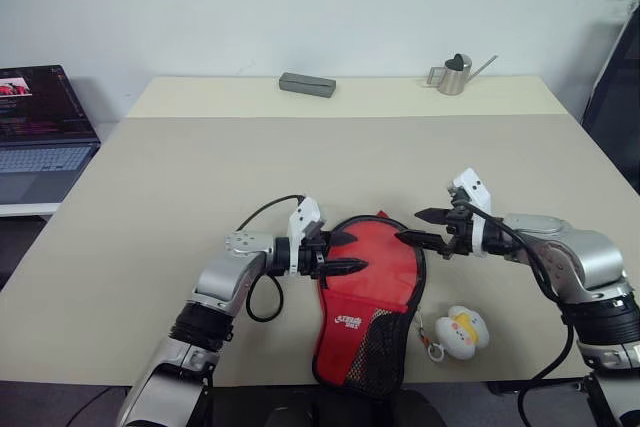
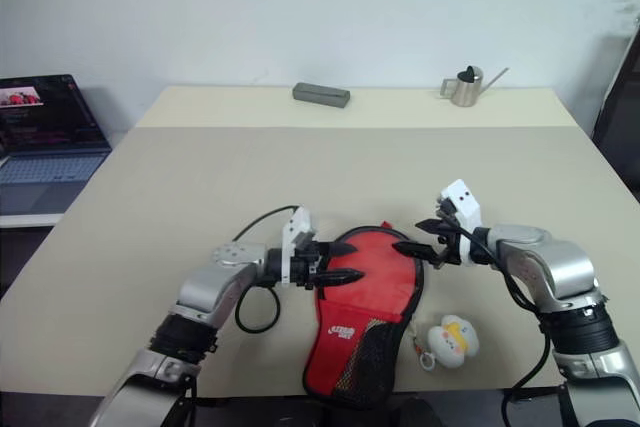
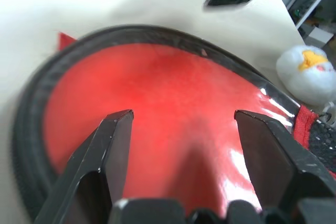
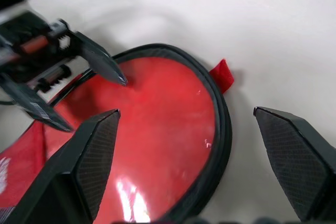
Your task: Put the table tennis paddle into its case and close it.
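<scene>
The case [image 1: 365,287] lies flat near the table's front edge. Its red front with the white logo faces up, and its black mesh pocket is nearest me. A black zip rim [image 3: 37,103] runs round its wide end. The table tennis paddle is hidden. My left gripper [image 1: 358,252] hovers at the left side of the case's round end, open, with nothing between its fingers. From the right, my right gripper [image 1: 410,226] points at the same end, also open and empty. A small yellow-white plush charm [image 1: 462,332] rests on the table [image 1: 200,177] right of the case.
A grey rectangular box [image 1: 307,84] and a small metal watering can [image 1: 455,75] stand at the table's far edge. An open laptop [image 1: 40,132] sits on a lower surface off the table's left side.
</scene>
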`<act>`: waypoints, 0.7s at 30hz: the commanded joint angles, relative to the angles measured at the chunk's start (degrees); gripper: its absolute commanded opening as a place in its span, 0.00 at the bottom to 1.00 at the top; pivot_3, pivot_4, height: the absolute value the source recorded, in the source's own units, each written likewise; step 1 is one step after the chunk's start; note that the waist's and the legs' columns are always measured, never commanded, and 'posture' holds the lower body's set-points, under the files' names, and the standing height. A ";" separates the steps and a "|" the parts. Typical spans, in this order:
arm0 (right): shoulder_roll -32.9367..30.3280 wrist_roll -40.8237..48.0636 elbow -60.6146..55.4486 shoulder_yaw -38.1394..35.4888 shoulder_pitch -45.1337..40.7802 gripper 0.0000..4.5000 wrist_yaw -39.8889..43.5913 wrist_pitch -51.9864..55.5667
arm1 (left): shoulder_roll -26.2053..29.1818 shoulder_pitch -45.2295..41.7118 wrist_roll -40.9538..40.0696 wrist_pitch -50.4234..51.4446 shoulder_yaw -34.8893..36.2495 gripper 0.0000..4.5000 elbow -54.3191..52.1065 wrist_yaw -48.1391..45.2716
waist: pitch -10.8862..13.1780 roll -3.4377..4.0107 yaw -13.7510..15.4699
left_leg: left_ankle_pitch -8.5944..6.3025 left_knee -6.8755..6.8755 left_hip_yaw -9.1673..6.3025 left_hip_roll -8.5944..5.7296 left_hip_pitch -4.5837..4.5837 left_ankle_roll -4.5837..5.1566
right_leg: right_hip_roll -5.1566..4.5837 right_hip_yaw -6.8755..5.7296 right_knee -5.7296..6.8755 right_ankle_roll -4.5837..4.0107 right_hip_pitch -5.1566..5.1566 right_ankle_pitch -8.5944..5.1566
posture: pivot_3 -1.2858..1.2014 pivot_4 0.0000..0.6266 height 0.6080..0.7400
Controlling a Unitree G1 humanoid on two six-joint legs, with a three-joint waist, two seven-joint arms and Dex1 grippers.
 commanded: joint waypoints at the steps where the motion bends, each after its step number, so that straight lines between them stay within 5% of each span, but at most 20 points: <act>1: 2.88 -2.46 4.00 1.43 -2.59 0.99 1.07 -4.67 | 4.06 -0.30 -1.74 -0.52 2.97 0.75 -5.67 -2.06 | 0.02 0.00 -0.33 | 0.00 -0.01 -0.02 0.01 0.00 0.00 | 0.01 -0.01 0.00 -0.01 0.00 0.00 | 0.52 0.24 1.00; 14: 11.69 -10.65 22.65 4.24 -8.34 0.99 3.94 -16.73 | 9.19 3.80 -1.71 -0.01 8.00 0.75 -9.77 1.61 | 0.07 0.07 -1.20 | 0.00 -0.01 -0.01 0.01 0.04 0.00 | 0.02 0.00 0.06 -0.04 0.00 0.02 | 0.52 0.24 1.00; 17: 12.59 -11.73 26.01 4.35 -9.45 0.87 5.43 -18.29 | 9.34 4.22 -1.70 0.06 8.06 0.75 -10.32 2.09 | 0.07 0.07 -1.18 | 0.00 0.00 -0.01 0.02 0.05 0.00 | 0.02 0.00 0.08 -0.06 0.00 0.03 | 0.52 0.24 1.00; 21: 13.05 -13.05 28.20 4.66 -10.08 0.55 7.22 -19.41 | 9.52 4.62 -1.79 0.21 8.12 0.75 -10.80 2.50 | 0.07 0.07 -1.22 | 0.00 0.00 0.02 0.02 0.07 0.00 | 0.02 0.02 0.10 -0.06 0.00 0.03 | 0.52 0.24 1.00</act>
